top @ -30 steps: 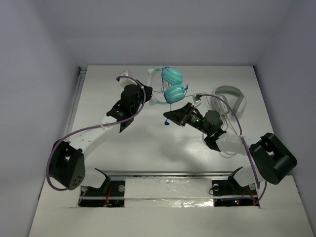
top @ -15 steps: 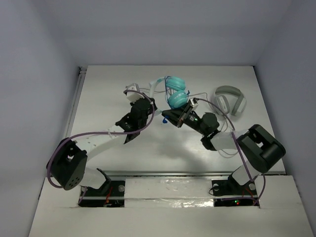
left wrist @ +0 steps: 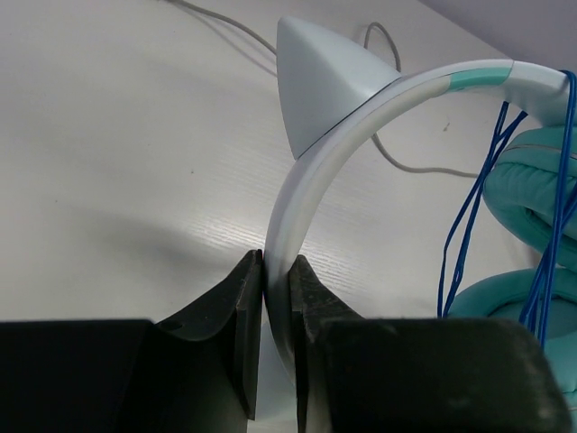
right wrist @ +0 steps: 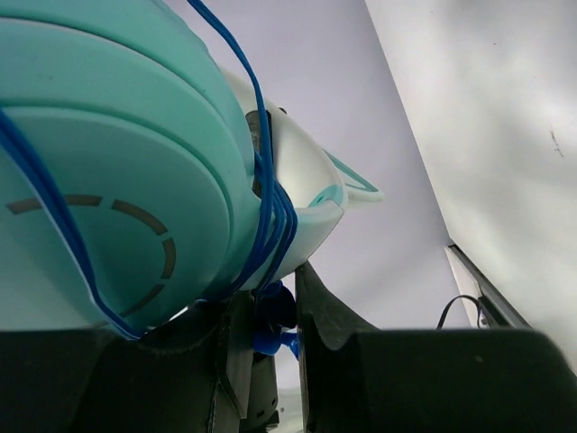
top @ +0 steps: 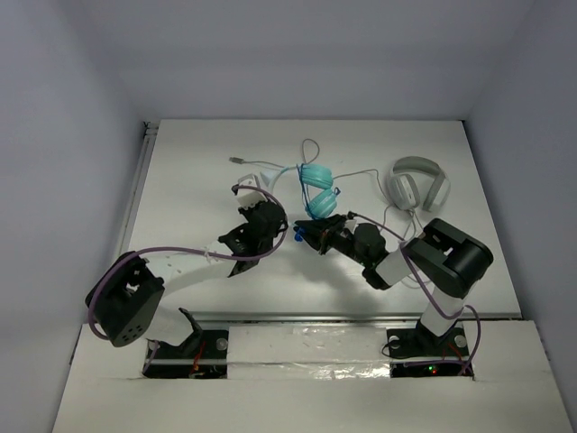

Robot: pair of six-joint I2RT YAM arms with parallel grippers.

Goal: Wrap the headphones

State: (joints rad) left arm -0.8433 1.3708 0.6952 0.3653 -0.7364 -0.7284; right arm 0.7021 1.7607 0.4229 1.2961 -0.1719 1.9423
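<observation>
The headphones [top: 317, 189], with teal ear cups and a white headband, are held up between my two grippers at the table's middle. My left gripper [top: 273, 217] is shut on the white headband [left wrist: 361, 104], which stands squeezed between its jaws [left wrist: 277, 263]. The teal ear cups [left wrist: 534, 180] hang to its right, with the thin blue cable [left wrist: 464, 225] draped beside them. My right gripper [top: 308, 236] sits just below the cups and is shut on the cable's blue plug end [right wrist: 275, 327]. Several turns of blue cable [right wrist: 270, 212] run around the ear cup [right wrist: 108, 171].
Grey-white headphones [top: 419, 185] lie at the back right. Their pale cable [top: 266, 166] trails left across the back of the table behind the teal pair. White walls enclose the table, with a rail [top: 135, 194] along its left edge.
Both grippers have come nearer and closer together, carrying the teal headphones toward the front. The pale cable behind them is now uncovered. Both grips are unchanged.
</observation>
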